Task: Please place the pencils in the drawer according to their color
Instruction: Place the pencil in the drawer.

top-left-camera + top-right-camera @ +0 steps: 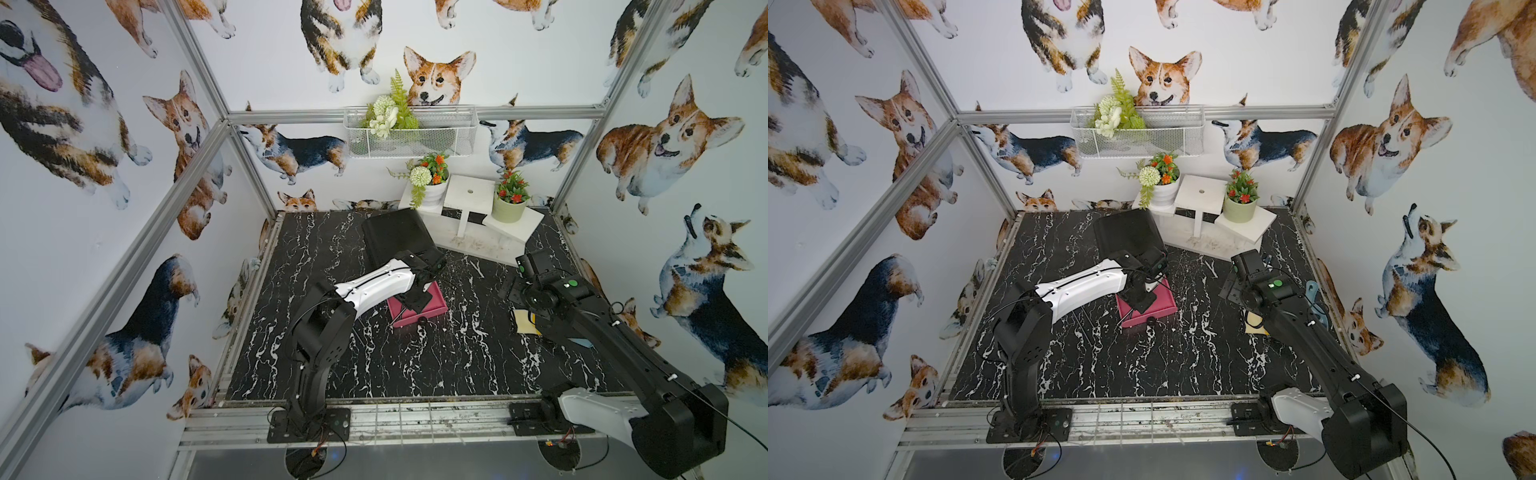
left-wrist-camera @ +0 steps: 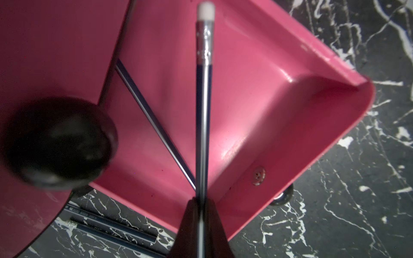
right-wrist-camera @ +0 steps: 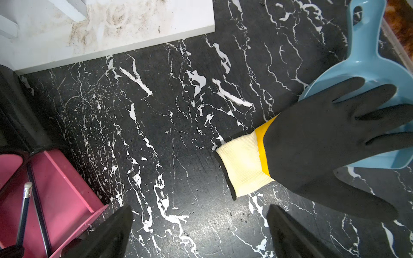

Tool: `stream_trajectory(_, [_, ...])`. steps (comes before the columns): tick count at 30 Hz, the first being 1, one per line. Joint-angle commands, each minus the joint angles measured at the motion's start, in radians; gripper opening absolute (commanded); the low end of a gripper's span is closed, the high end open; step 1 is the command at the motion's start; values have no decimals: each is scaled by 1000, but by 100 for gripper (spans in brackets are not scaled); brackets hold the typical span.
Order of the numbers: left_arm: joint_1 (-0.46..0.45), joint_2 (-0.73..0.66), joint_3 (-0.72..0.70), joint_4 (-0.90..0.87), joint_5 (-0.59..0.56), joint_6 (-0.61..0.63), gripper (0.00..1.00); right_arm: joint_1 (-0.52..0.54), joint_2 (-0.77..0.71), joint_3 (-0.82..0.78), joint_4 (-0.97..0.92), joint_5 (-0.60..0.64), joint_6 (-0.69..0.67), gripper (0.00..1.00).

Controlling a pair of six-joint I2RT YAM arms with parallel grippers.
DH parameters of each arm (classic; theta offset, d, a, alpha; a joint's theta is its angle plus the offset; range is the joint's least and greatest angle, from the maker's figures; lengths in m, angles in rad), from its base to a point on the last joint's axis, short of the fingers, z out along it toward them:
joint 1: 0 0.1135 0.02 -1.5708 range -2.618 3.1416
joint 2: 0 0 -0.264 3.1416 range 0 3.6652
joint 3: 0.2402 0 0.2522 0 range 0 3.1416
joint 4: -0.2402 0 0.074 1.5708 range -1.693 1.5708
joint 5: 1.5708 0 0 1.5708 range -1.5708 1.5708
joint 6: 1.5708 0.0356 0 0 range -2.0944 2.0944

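I saw left gripper (image 2: 202,210) clamped on dark blue pencil (image 2: 203,116), eraser end projecting over pink drawer (image 2: 279,107); second pencil (image 2: 154,118) lay inside; right gripper (image 3: 200,225) spread wide over table (image 3: 178,134).

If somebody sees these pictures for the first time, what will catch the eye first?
The corgi-print wallpaper covers the walls around the cell. In the middle of the black marble-pattern table, a bright pink plastic drawer stands out, with the left tool shut on a dark blue pencil with a white eraser over it.
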State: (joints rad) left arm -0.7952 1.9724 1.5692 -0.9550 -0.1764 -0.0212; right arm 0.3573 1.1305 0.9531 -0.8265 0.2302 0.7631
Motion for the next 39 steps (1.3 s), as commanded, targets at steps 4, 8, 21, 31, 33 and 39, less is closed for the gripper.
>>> stream_trajectory(4, [1, 55, 67, -97, -34, -41, 2, -1, -38, -8, 13, 2, 10, 100])
stream_trajectory(8, [9, 95, 125, -132, -55, -70, 2, -1, -48, -10, 12, 5, 10, 100])
stream_trajectory(21, [14, 143, 244, -154, -52, -185, 33, -2, -60, -17, 18, -3, 12, 100])
stream_trajectory(31, [10, 26, 176, -115, 24, -234, 34, -2, -93, -31, 15, -4, 10, 100])
stream_trajectory(33, [7, -47, 97, -91, 12, -247, 34, -1, -104, -31, 8, 5, 0, 100])
stream_trajectory(39, [10, -331, -257, 82, 6, -316, 33, 0, -144, -27, -20, 44, -16, 100])
